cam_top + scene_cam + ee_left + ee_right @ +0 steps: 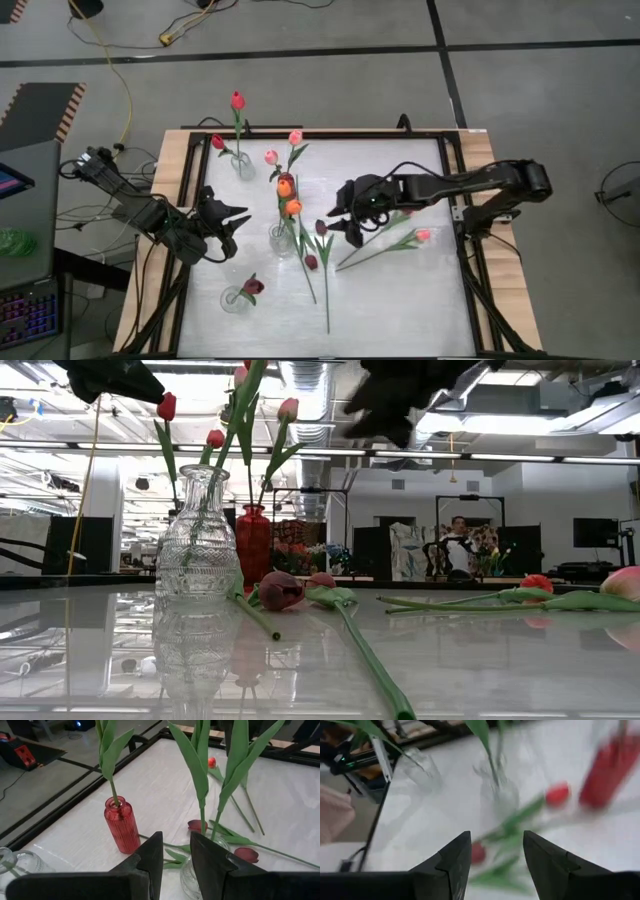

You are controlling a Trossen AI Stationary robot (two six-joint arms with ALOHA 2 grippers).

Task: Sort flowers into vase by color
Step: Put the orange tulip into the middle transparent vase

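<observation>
Several artificial tulips stand in vases. Red ones [237, 100] are in a clear vase [240, 165], orange ones [290, 205] in a clear vase [283, 240], pink ones [295, 137] rise by a red vase [121, 825], and a maroon one [252, 287] is in a clear vase [237, 297]. Two maroon tulips [321, 228], a red one [556, 794] and a pink one [423, 236] lie flat on the table. My right gripper [338, 225] hovers open above the lying maroon tulips. My left gripper [240, 222] is open beside the orange tulips' vase, holding nothing.
The white table top [400, 300] has a raised dark frame [470, 250] around it. Long stems of the lying tulips stretch toward the near edge [327, 320]. Bare surface lies at the near right. Cables and a keyboard sit off the table's left side.
</observation>
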